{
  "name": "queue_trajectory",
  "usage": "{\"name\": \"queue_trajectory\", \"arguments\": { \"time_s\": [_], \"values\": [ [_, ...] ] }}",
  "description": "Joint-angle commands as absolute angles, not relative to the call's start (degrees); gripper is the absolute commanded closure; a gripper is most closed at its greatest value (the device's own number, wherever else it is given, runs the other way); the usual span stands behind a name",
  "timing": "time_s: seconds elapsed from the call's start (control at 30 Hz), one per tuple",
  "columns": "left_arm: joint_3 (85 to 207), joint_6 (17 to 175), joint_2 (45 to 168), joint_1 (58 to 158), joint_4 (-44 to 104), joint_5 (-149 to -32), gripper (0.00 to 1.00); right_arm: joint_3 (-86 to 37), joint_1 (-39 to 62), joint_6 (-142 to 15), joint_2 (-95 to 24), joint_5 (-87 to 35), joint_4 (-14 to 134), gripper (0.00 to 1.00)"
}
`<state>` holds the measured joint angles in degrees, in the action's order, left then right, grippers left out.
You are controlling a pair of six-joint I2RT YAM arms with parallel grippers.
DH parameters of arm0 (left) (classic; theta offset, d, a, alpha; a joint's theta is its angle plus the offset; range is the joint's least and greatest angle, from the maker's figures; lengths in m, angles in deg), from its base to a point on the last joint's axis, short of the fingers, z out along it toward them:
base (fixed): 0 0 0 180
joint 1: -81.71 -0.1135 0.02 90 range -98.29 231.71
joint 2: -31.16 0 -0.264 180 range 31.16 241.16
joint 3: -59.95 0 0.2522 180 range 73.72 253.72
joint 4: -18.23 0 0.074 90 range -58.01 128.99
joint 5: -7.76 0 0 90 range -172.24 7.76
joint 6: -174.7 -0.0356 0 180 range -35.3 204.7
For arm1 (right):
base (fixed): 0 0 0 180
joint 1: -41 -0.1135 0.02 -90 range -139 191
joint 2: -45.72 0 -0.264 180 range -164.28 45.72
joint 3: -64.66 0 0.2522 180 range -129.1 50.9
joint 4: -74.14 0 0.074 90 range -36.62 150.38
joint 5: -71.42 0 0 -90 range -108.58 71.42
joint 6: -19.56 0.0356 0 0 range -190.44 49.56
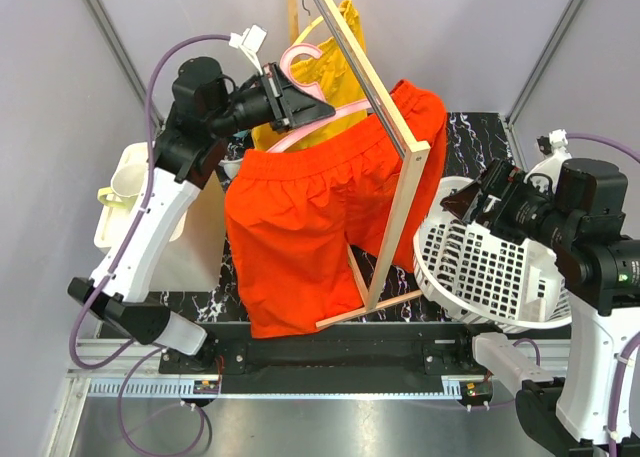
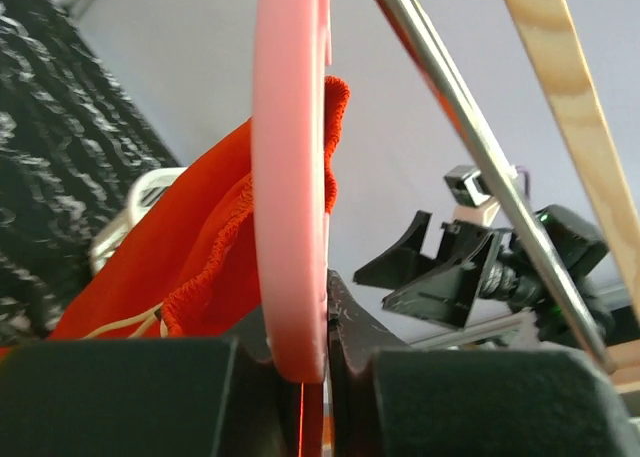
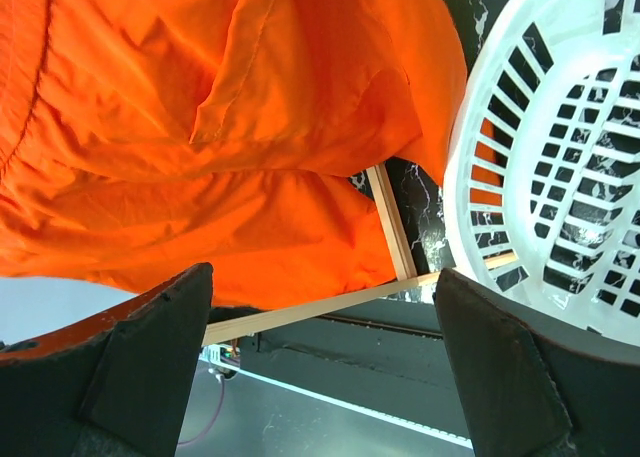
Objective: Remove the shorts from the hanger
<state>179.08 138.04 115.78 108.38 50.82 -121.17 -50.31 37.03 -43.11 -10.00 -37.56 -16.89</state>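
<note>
The orange-red shorts (image 1: 310, 217) hang from the pink hanger (image 1: 305, 102), with the legs hanging down. My left gripper (image 1: 296, 99) is shut on the pink hanger (image 2: 291, 177) near its hook, and the shorts' waistband (image 2: 215, 247) hangs below it. My right gripper (image 1: 478, 199) is open and empty, right of the shorts. In the right wrist view the shorts (image 3: 230, 127) fill the upper part, beyond the open fingers (image 3: 150, 357).
A wooden rack frame (image 1: 400, 177) with a metal rail (image 1: 350, 57) stands across the middle. Yellow shorts (image 1: 325, 72) hang behind. A white slatted basket (image 1: 490, 267) sits at right under my right arm. A pale yellow mug stands on a white container (image 1: 125, 192) at left.
</note>
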Motion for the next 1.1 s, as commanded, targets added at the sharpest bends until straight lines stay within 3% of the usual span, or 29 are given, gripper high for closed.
{"name": "queue_trajectory", "arguments": {
  "time_s": [0.0, 0.47, 0.73, 1.07],
  "values": [
    [178.0, 126.4, 109.5, 108.1, 52.6, -119.2, 1.0, -48.2, 37.1, -40.2, -9.8, -37.7, -12.7, 0.0],
    [165.6, 101.1, 103.4, 113.9, 57.3, -108.7, 1.0, -48.9, 37.1, -36.3, -20.8, -43.1, 2.5, 0.0],
    [162.7, 99.0, 101.7, 117.6, 58.4, -100.2, 1.0, -52.2, 33.3, -37.4, -31.2, -46.6, 6.2, 0.0],
    [164.7, 98.3, 103.8, 117.6, 59.9, -102.0, 1.0, -52.6, 27.0, -36.0, -36.0, -41.4, 7.1, 0.04]
  ]
}}
